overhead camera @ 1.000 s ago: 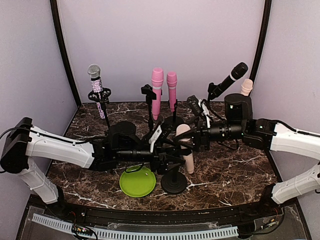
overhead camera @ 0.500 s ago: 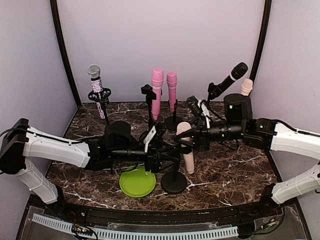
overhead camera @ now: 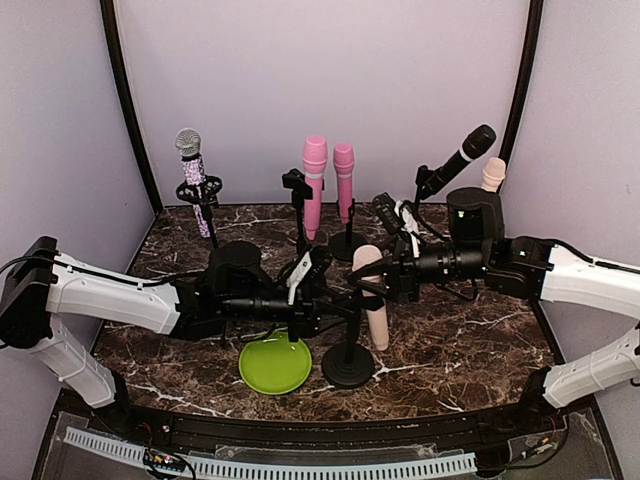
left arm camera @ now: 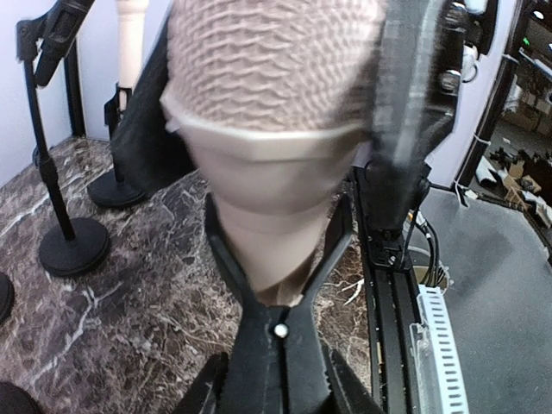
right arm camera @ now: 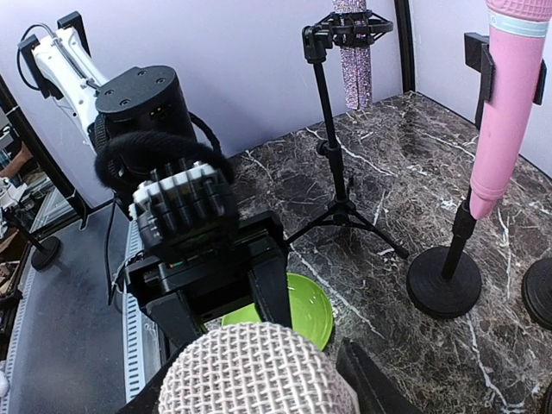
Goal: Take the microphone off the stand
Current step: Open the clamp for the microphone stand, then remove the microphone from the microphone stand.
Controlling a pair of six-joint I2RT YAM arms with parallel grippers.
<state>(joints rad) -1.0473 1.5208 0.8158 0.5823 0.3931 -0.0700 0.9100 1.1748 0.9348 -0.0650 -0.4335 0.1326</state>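
Here's the target: the pale beige microphone [overhead camera: 372, 300] stands head-up in the middle of the overhead view. It is seated in the black clip [left arm camera: 278, 332] of a short stand [overhead camera: 348, 370] with a round base on the marbled desk [overhead camera: 470, 340]. The right gripper [overhead camera: 380, 283] is on it from the right of the frame, its fingers [right arm camera: 379, 384] pressed to either side of the woven mesh head [right arm camera: 259, 373], which looks like a grasp. The left gripper [overhead camera: 338, 305] sits low by the stand's post, but it cannot be told whether its fingers are clenched on anything. The microphone's body is smooth, hard plastic tapering downward, likely light but slick, and the mesh looks rough and easy to dent. The safer hold is probably the collar just under the head, drawn straight up with the stand braced, since that V-shaped clip pinches the taper snugly.
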